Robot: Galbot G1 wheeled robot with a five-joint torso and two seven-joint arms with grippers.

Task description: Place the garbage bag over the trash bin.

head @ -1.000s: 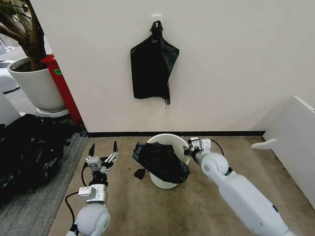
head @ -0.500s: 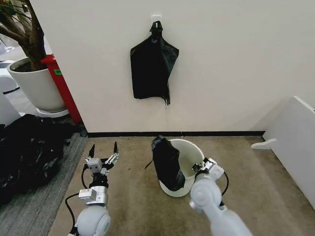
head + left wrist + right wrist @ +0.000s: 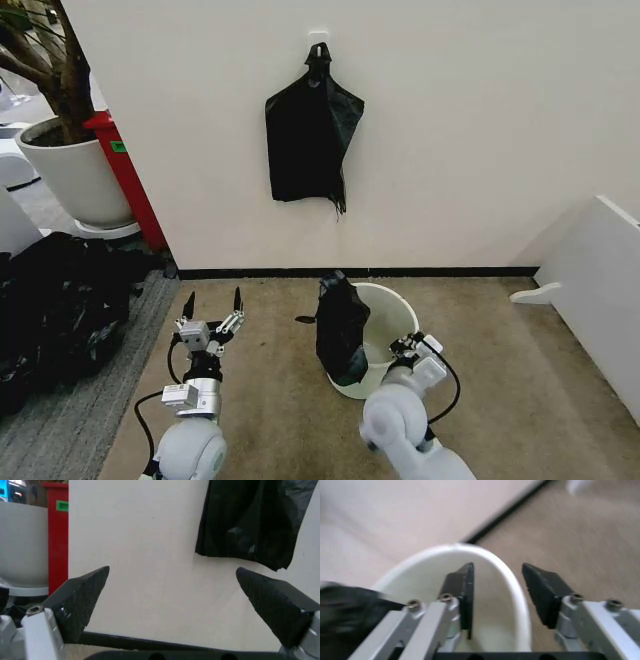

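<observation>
The trash bin (image 3: 392, 318), a small cream-white bucket, stands on the carpet near the wall. The garbage bag (image 3: 342, 328) is glossy black film, bunched upright over the bin's left rim and hanging down that side. The rest of the mouth is uncovered. My right gripper (image 3: 414, 347) is at the bin's near right rim. In the right wrist view the right gripper (image 3: 497, 565) is open, one finger inside the trash bin (image 3: 420, 581) and one outside, with a gap to the wall. My left gripper (image 3: 211, 309) is held up, open and empty, left of the bin; the left gripper (image 3: 172, 570) faces the wall.
A flat black bundle of bags (image 3: 308, 140) hangs from a wall hook above the bin. A big black plastic heap (image 3: 60, 300) lies at left, with a white plant pot (image 3: 75, 175) and a red box (image 3: 128, 175) behind. A white panel (image 3: 600, 290) stands at right.
The bin has slid right and the bag has gone from lying across its mouth to hanging bunched on the left rim. My right arm has drawn back toward me. The left arm is unmoved.
</observation>
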